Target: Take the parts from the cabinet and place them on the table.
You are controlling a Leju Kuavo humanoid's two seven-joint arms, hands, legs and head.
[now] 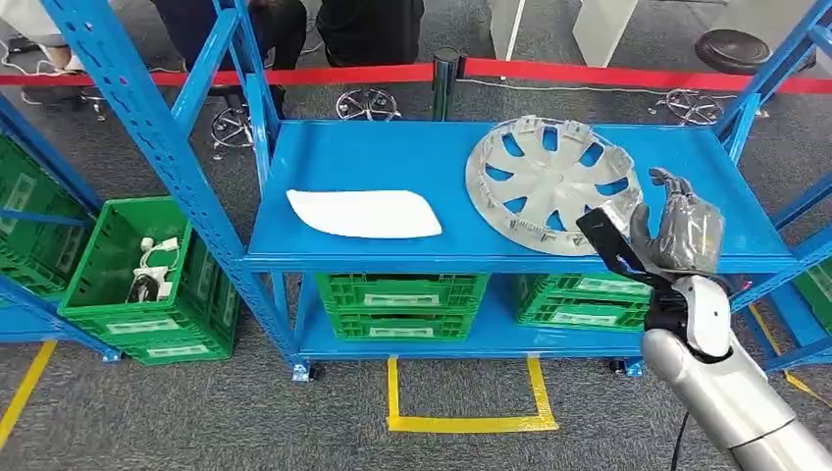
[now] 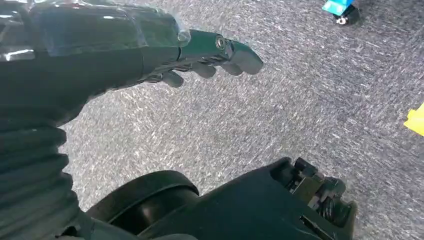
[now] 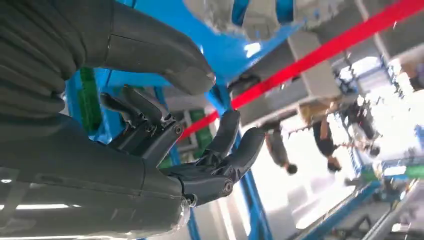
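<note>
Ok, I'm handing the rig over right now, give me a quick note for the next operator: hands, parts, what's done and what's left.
Right hand: raised at the shelf's front edge beside the silver wheel cover, fingers apart, holding nothing.
Left hand: hanging over the floor, holding nothing.
Parts: wheel cover and white panel both lie on the blue top shelf.
Done: nothing taken off.
Left: grip each part and carry it to the table.

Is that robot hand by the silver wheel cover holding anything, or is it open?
Open. The right hand is raised beside the wheel cover with its fingers apart and nothing between them.
</note>
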